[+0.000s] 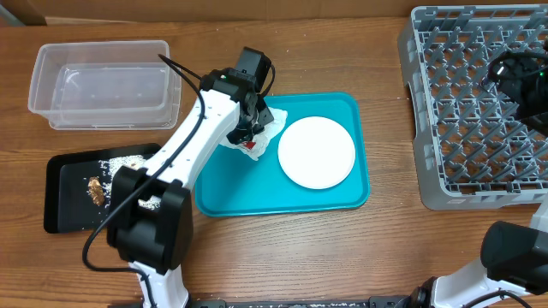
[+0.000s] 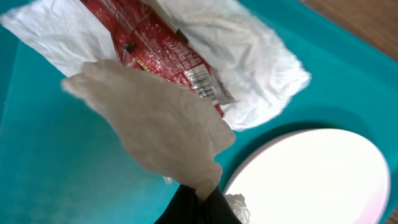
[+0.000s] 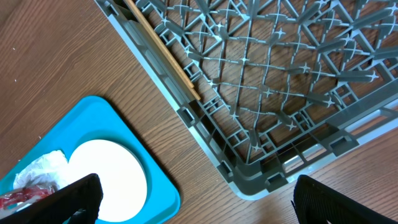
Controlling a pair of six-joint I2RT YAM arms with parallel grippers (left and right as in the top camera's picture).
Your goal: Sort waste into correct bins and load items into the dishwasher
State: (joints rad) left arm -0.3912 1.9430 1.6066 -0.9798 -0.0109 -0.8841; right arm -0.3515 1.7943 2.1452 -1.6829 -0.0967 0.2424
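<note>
- The left gripper (image 1: 249, 130) is hanging over the left part of the teal tray (image 1: 282, 198). Its jaws are closing tightly on a crumpled paper napkin (image 2: 149, 130), which is pinched between the dark fingers (image 2: 200, 205).
- Another napkin is lying crumpled on the teal tray. The red-and-white wrapper (image 2: 165, 53) is showing between its white folds.
- A white plate (image 1: 316, 151) is sitting flat on the same tray, just beside the napkin.
- The clear tub (image 1: 98, 81) is standing on the table, at the far-left corner in the overhead view, well apart from the napkin.
- The black tray (image 1: 68, 214) is lying on the table near the tub and beside the teal tray. It is carrying a brown lump (image 1: 96, 190) and scattered white grains (image 1: 120, 162).
- The right gripper (image 3: 196, 186) is hovering above one corner of the grey rack (image 3: 280, 93). Its two fingers are standing wide apart and are holding nothing.
- The chopsticks (image 3: 165, 53) are lying inside the rack, along the edge that is facing the teal tray.
</note>
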